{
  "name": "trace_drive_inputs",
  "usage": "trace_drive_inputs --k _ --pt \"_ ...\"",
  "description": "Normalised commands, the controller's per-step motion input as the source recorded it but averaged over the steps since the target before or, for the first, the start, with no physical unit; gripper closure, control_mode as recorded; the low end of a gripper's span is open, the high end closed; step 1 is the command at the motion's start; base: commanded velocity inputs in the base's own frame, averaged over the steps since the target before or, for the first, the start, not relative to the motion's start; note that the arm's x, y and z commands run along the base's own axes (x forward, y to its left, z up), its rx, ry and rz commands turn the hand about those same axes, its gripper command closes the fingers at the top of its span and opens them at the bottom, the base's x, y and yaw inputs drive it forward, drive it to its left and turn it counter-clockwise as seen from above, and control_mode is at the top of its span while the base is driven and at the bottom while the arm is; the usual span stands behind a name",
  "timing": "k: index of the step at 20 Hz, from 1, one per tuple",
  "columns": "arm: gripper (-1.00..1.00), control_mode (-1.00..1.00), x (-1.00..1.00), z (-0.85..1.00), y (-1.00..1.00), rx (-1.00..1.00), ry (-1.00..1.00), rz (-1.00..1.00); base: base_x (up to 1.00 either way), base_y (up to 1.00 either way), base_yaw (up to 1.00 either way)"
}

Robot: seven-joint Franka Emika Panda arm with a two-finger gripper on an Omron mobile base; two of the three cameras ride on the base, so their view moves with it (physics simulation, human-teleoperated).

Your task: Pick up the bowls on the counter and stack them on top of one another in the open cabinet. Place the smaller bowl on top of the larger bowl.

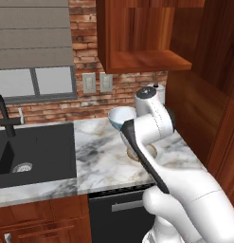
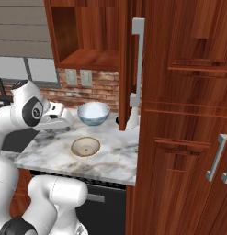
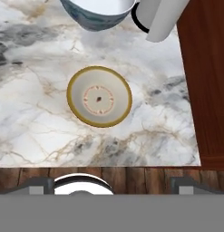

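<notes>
The shallower bowl (image 3: 99, 96), tan inside with a brown rim, lies upright on the marble counter (image 3: 36, 127); it also shows in the right base view (image 2: 85, 146) and peeks out behind my arm (image 1: 150, 151). The deep white-and-blue bowl (image 2: 93, 113) (image 1: 119, 117) (image 3: 97, 12) stands behind it, near the brick wall. My gripper (image 3: 112, 184) (image 2: 63, 120) hangs open and empty over the counter's front part, above and short of the tan bowl, touching neither bowl. The open cabinet (image 1: 147, 60) (image 2: 89, 58) is overhead, its shelf bare.
A white cylinder on a black base (image 3: 160, 18) (image 2: 132, 120) stands right of the deep bowl, against the tall wooden side panel (image 2: 179, 114). A black sink (image 1: 35, 152) with a faucet (image 1: 5, 116) sits to the left. My own arm (image 1: 147, 137) blocks part of the counter.
</notes>
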Motion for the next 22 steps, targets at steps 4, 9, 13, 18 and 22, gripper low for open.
trace_drive_inputs --k 4,9,13,18,22 --pt "-1.00 -1.00 0.00 -0.47 0.06 -0.13 0.07 0.00 0.00 0.00 0.00" --pt "-1.00 -1.00 0.02 -0.43 0.12 -0.11 0.01 0.00 0.00 0.00 0.00" --pt "-1.00 -1.00 0.11 -0.37 0.25 -0.09 0.04 0.00 0.00 0.00 0.00" --pt "-1.00 -1.00 0.21 -0.30 0.24 -0.06 0.08 0.00 0.00 0.00 0.00" --pt "-1.00 -1.00 0.32 -0.16 0.08 -0.02 0.10 0.00 0.00 0.00 0.00"
